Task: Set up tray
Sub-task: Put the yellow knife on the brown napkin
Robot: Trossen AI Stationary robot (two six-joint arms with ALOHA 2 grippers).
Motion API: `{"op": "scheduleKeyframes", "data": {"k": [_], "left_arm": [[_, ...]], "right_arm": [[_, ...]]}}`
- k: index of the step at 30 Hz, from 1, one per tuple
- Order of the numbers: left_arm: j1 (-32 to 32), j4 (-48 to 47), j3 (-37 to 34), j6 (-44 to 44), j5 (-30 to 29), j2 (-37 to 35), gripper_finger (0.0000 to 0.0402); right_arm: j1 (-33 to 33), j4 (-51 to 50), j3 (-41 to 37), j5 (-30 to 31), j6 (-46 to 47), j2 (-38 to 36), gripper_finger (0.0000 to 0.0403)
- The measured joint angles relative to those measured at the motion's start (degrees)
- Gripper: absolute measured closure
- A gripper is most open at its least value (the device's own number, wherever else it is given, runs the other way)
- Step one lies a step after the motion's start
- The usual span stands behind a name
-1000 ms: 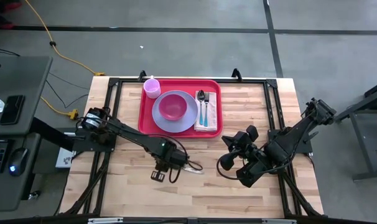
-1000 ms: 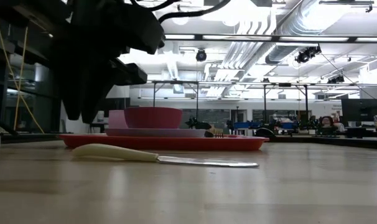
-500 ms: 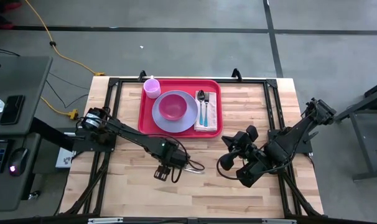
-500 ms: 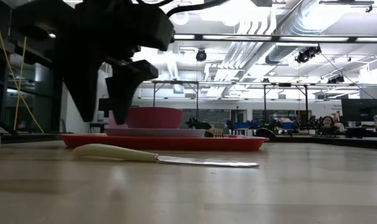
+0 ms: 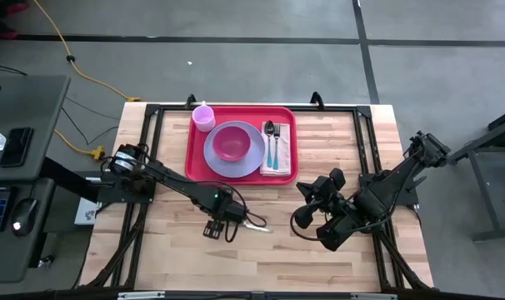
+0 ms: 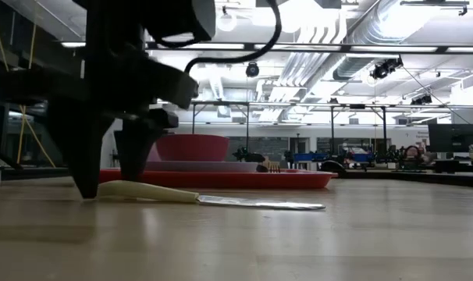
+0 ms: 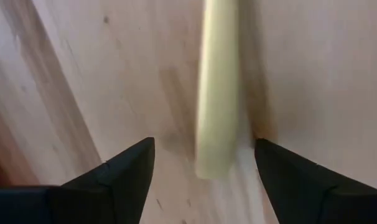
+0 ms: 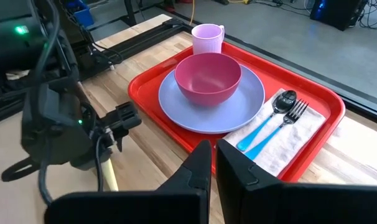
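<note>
Table (image 5: pixel 336 150): pale wooden planks with visible grain, framed by black metal rails.
Tray (image 5: pixel 284 117): flat red plastic rectangle with rounded corners and a low rim, at the far middle of the table; it carries the plate, bowl, cup and napkin.
Right gripper (image 8: pixel 213 163): dark fingers pressed together with nothing between them, raised above the right part of the table, well apart from the tray.
Left gripper (image 5: pixel 215 230): two dark pointed fingers (image 7: pixel 123 171) spread apart, tips down at the wood on either side of the knife handle, not clamped on it.
Plate (image 8: pixel 251 102): round, smooth, lavender, centred in the tray.
Napkin (image 8: pixel 303 134): white rectangle to the right of the plate, under a spoon and a fork with blue handles.
Bowl (image 8: pixel 207 78): deep pink, rounded, sitting on the plate.
Cup (image 5: pixel 203 117): small pale lavender cylinder in the tray's far left corner.
Knife (image 6: pixel 205 197): cream rounded handle, flat grey blade, lying on the wood nearer than the tray.
</note>
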Motion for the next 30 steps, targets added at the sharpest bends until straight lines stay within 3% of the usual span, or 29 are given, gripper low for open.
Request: {"op": "scheduleKeyframes", "data": {"k": [12, 30], "left_arm": [[0.0, 4.0, -2.6, -0.1, -0.2, -0.3, 0.0126], [-0.1, 6.0, -2.7, -3.9, -1.1, -0.1, 0.0235]], "right_arm": [[0.0, 0.7, 0.0, 0.5, 0.0, 0.0, 0.0402], [0.0, 2.0, 0.0, 1.1, -0.5, 0.0, 0.0402]]}}
